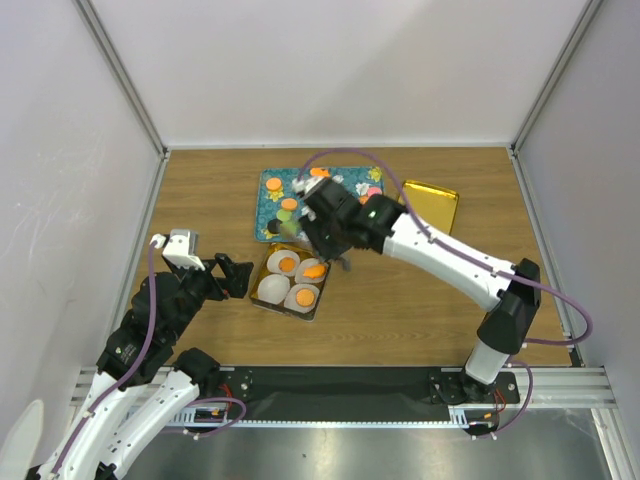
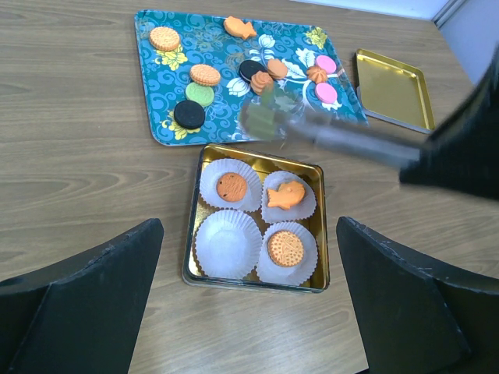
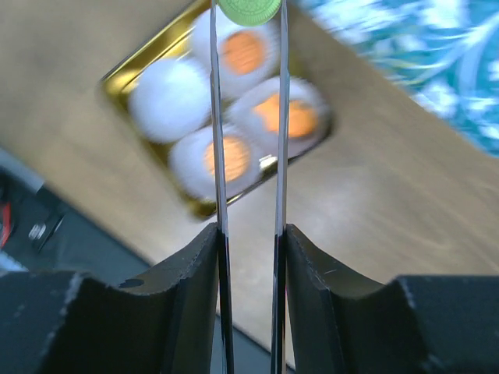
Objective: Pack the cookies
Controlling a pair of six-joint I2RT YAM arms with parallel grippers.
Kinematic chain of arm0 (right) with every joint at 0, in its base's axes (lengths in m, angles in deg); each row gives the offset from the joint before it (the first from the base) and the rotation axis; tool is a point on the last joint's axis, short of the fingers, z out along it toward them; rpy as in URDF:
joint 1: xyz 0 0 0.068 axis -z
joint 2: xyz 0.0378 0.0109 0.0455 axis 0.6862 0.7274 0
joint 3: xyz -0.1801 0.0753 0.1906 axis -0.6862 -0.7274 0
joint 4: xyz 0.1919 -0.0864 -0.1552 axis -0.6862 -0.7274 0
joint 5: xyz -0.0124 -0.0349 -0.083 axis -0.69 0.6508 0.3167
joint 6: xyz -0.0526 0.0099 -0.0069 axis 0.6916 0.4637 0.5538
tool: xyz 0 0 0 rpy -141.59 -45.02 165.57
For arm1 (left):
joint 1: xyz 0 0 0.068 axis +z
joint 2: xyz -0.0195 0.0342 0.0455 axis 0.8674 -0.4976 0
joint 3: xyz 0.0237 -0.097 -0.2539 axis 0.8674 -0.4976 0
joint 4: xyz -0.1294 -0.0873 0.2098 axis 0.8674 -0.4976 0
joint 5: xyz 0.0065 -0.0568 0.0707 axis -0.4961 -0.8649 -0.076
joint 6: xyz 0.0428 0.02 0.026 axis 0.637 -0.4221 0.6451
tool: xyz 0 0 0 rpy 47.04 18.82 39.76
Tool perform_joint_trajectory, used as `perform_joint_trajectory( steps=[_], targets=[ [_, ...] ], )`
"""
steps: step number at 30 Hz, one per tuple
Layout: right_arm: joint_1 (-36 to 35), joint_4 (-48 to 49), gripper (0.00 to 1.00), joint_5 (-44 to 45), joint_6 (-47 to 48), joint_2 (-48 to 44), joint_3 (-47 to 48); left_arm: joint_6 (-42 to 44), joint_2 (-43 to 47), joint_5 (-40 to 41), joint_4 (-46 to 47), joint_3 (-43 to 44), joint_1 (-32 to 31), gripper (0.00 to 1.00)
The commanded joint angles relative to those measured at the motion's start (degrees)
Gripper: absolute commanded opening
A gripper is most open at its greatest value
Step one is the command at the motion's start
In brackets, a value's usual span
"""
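Observation:
Several cookies lie on the teal tray (image 2: 156, 86): orange (image 2: 205, 74), green (image 2: 199, 94), dark brown (image 2: 189, 114) and pink (image 2: 326, 93). A gold tin (image 2: 187, 261) holds white paper cups; three hold orange cookies (image 2: 285, 248), and the near-left cup (image 2: 228, 243) is empty. My right gripper (image 3: 249, 234) is shut on metal tongs (image 3: 218, 156), which pinch a green cookie (image 3: 249, 8) at their tips above the tin's far edge; it shows blurred in the left wrist view (image 2: 257, 117). My left gripper (image 2: 248, 234) is open and empty, just left of and near the tin (image 1: 290, 280).
A gold lid (image 1: 432, 208) lies right of the tray (image 1: 270, 205). White walls close in the table at the left, back and right. The right arm (image 1: 440, 255) reaches across from the right towards the tray and tin.

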Motion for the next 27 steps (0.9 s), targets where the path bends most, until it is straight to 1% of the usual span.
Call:
perform_joint_trajectory(
  steps=[1, 2, 6, 21, 27],
  targets=[
    [-5.03, -1.26, 0.4, 0.6, -1.88, -0.81, 0.76, 0.58, 0.29, 0.87, 1.19, -0.27, 0.27, 1.0],
    [-7.13, -1.26, 0.4, 0.69, -2.06, -0.64, 0.58, 0.58, 0.29, 0.87, 1.27, -0.27, 0.27, 1.0],
    [-10.31, -2.05, 0.4, 1.04, -2.59, 1.03, 0.58, 0.58, 0.29, 0.78, 1.27, -0.27, 0.18, 1.0],
    [-13.04, -0.47, 0.4, -0.89, -3.12, 3.67, -3.99, 0.67, 0.2, 0.87, 1.19, -0.27, 0.18, 1.0],
    [-13.13, 0.41, 0.43, -1.6, -3.29, 3.23, -5.31, 0.67, 0.2, 0.95, 1.19, -0.27, 0.18, 1.0]
  ],
)
